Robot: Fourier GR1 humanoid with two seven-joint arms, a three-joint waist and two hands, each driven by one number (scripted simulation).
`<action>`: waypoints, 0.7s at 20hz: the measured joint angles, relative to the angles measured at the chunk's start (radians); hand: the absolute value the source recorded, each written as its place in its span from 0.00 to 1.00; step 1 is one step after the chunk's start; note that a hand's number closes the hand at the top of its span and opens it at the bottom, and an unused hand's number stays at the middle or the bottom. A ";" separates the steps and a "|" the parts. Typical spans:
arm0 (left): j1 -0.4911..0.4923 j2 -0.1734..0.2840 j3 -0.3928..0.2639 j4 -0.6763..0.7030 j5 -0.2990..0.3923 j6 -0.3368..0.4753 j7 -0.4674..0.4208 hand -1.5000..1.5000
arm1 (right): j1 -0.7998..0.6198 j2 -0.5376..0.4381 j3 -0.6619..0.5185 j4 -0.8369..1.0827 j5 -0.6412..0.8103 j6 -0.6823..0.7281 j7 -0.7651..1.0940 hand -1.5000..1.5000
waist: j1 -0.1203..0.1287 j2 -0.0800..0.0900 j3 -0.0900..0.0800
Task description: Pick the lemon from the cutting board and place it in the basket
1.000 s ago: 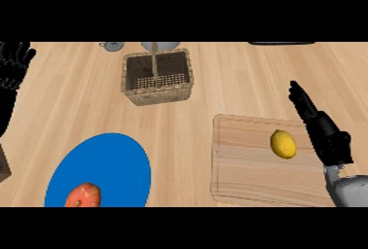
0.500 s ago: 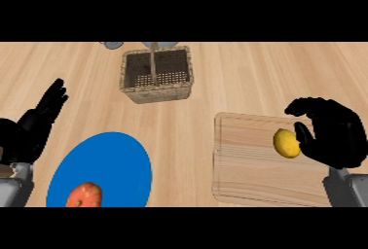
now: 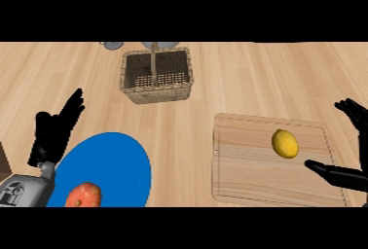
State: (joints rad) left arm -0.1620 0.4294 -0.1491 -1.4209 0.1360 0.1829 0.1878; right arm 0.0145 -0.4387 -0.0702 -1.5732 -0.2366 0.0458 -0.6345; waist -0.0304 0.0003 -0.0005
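Now right hand fingers spread beside lemon, left hand open, raised.

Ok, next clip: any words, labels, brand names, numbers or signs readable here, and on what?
None: no readable text appears anywhere in the head view.
The lemon, cutting board, basket, blue plate and counter carry no print.
The pale marks on the left forearm are too small to read as letters.
Neither robot hand (left, right) bears a label.
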 measured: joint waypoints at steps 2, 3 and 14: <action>-0.007 -0.002 0.001 0.004 -0.001 0.001 0.008 0.50 | 0.021 -0.096 -0.034 0.009 0.067 -0.012 0.037 0.00 | -0.001 0.000 -0.001; -0.008 -0.001 0.001 0.008 -0.003 0.000 0.008 0.50 | 0.036 -0.142 -0.041 0.002 0.098 -0.010 0.063 0.00 | -0.002 -0.001 -0.002; -0.035 -0.011 0.016 0.032 -0.013 -0.019 0.022 0.50 | 0.205 -0.531 -0.097 -0.095 0.169 0.326 0.195 0.00 | 0.010 -0.003 -0.001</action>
State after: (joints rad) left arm -0.1973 0.4182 -0.1333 -1.3889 0.1230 0.1639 0.2100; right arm 0.2191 -0.9698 -0.1667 -1.6679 -0.0679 0.3717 -0.4395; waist -0.0206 -0.0025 -0.0016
